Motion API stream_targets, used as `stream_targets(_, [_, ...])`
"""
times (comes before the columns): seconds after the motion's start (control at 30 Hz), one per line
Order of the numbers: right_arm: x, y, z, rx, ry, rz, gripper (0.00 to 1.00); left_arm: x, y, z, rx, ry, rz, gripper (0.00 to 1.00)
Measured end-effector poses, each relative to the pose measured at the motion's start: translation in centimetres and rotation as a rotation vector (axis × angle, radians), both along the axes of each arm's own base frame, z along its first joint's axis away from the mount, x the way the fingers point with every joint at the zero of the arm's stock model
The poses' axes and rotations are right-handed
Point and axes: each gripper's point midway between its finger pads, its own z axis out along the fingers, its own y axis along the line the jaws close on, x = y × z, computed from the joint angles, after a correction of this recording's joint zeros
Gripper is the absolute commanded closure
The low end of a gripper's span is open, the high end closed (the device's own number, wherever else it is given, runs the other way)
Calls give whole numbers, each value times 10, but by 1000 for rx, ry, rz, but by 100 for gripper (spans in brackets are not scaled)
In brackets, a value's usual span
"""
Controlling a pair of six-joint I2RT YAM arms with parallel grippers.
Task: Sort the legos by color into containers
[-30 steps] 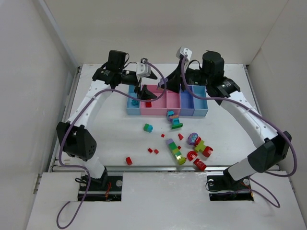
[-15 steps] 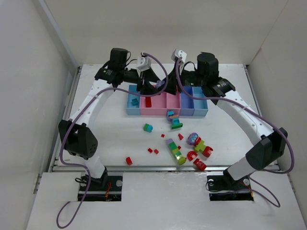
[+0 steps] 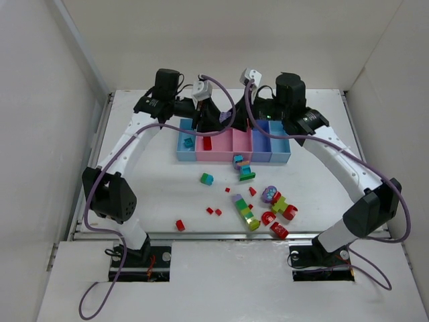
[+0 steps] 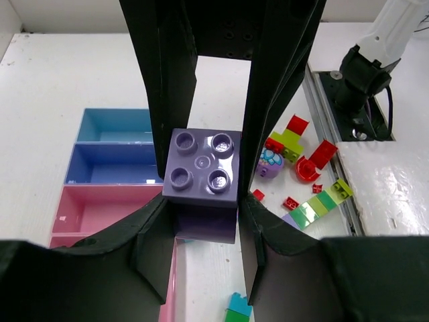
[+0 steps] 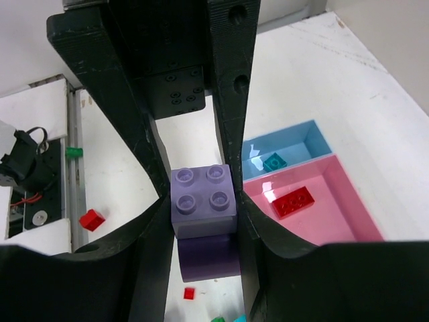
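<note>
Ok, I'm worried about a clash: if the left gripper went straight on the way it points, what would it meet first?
Most likely the right gripper, whose fingers face it, clamped on the same stack of purple bricks that the left gripper holds.

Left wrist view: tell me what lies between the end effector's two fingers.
A pale purple lego on a darker purple piece, clamped between the left end effector fingers, as the left wrist view shows.
</note>
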Motion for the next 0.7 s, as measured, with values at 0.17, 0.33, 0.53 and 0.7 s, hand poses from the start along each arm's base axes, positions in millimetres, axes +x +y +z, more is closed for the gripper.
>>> stream_targets(0.17, [10,-8,-9,-1,77,-58,100,6,-4,-17,35,-21,30,100])
stream_targets(0.33, [33,-29,16,76,59,-164,100,20,7,-58,157,24,137,100])
stream_targets(0.53, [59,-57,37,158,46,-309,100,35,23,-107,290,102,234,100])
stream_targets(0.7, [111,-95,-22,93,232,-616,100,51,28,-112,332,94,334,100])
